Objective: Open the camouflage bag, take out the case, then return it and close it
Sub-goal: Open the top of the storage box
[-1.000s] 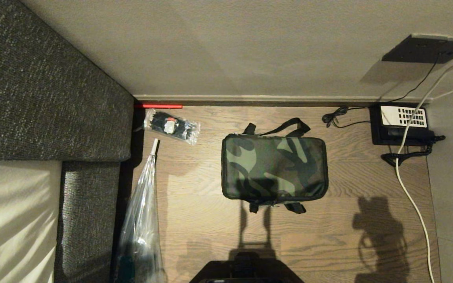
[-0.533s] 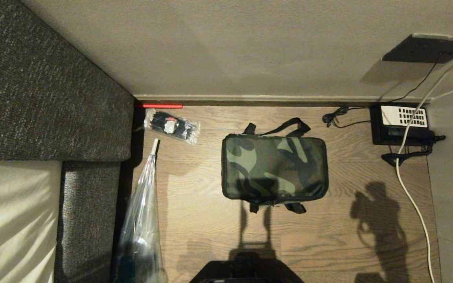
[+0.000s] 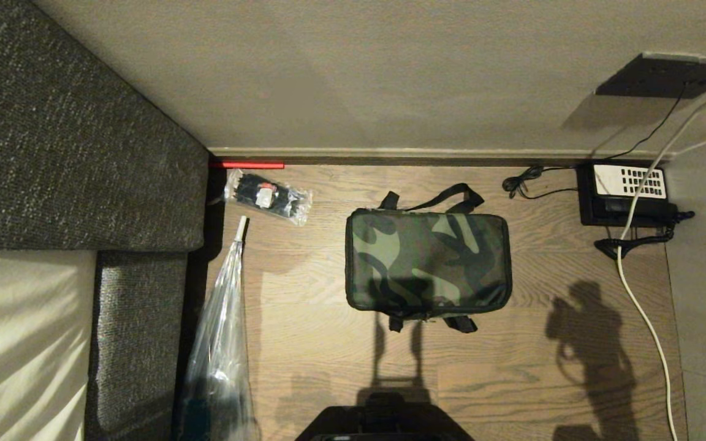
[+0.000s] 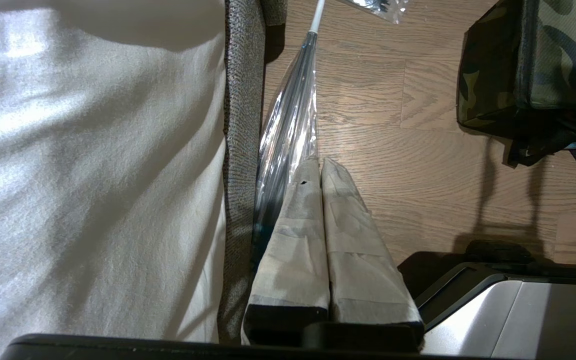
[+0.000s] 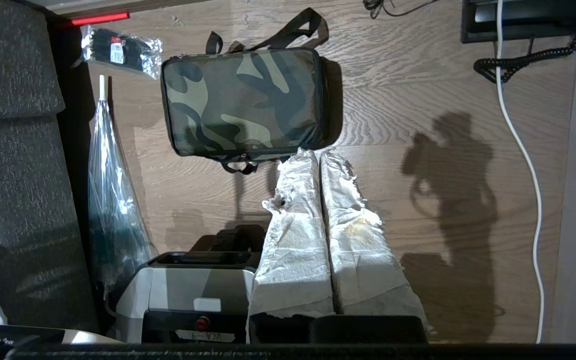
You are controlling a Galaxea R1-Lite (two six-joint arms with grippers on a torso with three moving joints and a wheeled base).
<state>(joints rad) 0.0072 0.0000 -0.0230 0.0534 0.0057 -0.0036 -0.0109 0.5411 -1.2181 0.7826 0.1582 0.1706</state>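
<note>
The camouflage bag (image 3: 428, 261) lies zipped shut on the wooden floor, black straps showing at its far and near sides. It also shows in the right wrist view (image 5: 243, 101) and partly in the left wrist view (image 4: 538, 65). My right gripper (image 5: 318, 152) hangs shut and empty above the floor, its paper-wrapped fingers together, tips near the bag's near right corner. My left gripper (image 4: 320, 162) is shut and empty, parked by the sofa edge. Neither arm appears in the head view. The case is out of view.
A grey sofa (image 3: 71, 135) with a white cover fills the left. A wrapped umbrella (image 3: 221, 343) and a small plastic packet (image 3: 267, 196) lie beside it. A black telephone (image 3: 626, 193), cables and a white cord (image 3: 641, 306) sit at right. The robot base (image 3: 383, 422) is at bottom.
The shadow of my right arm on the floor at right has shifted farther from me, toward the bag's level. The bag has not moved.
</note>
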